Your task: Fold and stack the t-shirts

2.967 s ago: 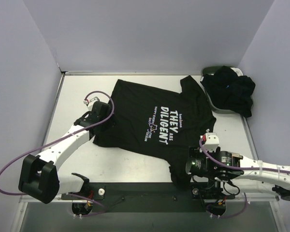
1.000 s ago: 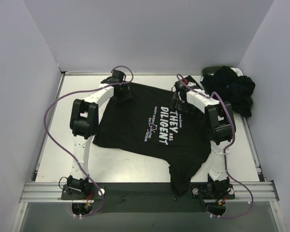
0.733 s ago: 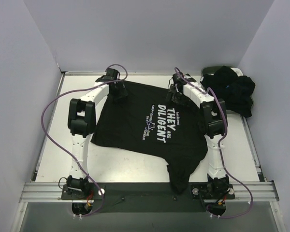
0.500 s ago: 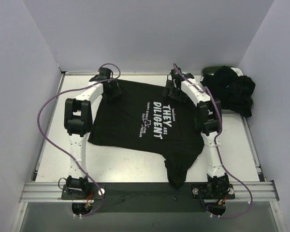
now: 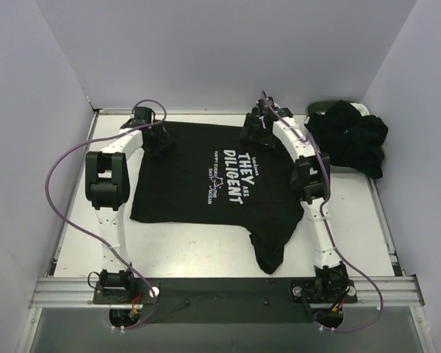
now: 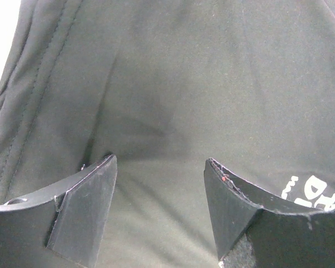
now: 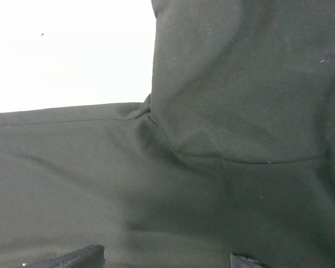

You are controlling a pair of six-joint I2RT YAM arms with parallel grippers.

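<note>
A black t-shirt point(image 5: 198, 184) with white lettering point(image 5: 231, 170) lies spread flat on the table, one sleeve trailing toward the near edge point(image 5: 270, 254). My left gripper point(image 5: 159, 140) is open at the shirt's far left corner, its fingers apart over the black cloth point(image 6: 173, 111) in the left wrist view point(image 6: 161, 162). My right gripper point(image 5: 254, 134) is open at the shirt's far right part, near a sleeve seam point(image 7: 151, 114); only its fingertips show at the bottom of the right wrist view point(image 7: 164, 254). Neither gripper holds cloth.
A heap of more black shirts point(image 5: 353, 140) sits in and over a dark oval basket point(image 5: 317, 110) at the far right corner. Grey walls close in the table at the back and both sides. The bare table surface point(image 5: 184, 246) shows near the front.
Both arms have swung from the near part of the table out to the shirt's far edge. Over the last second the two grippers and the shirt have slid to the left together.
</note>
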